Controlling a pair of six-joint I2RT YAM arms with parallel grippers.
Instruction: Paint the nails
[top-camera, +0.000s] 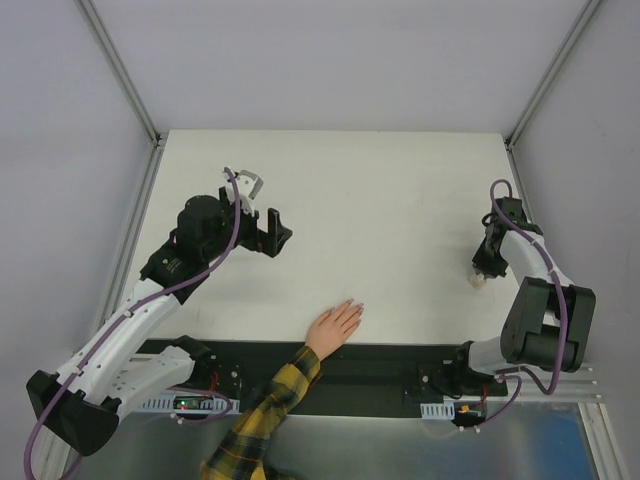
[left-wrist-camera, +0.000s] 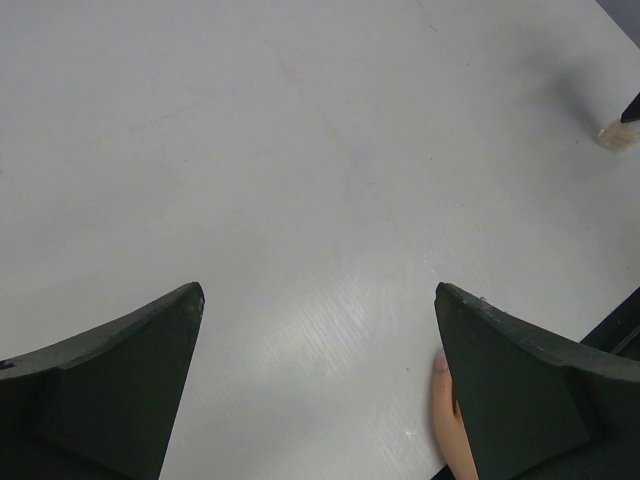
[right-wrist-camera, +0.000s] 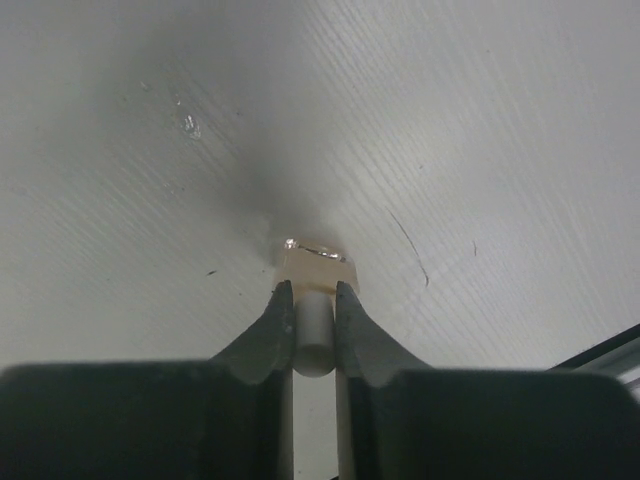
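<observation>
A light-skinned hand in a yellow-and-black plaid sleeve lies flat on the white table at the near edge, fingers pointing up and right. Its pale nails are tiny in the top view; one nail shows beside the right finger in the left wrist view. My left gripper is open and empty, above and to the left of the hand. My right gripper is shut on the white cap of a small beige bottle standing on the table at the right.
The white table is bounded by grey walls and metal frame posts. A black strip runs along the near edge by the arm bases. The bottle shows far right in the left wrist view.
</observation>
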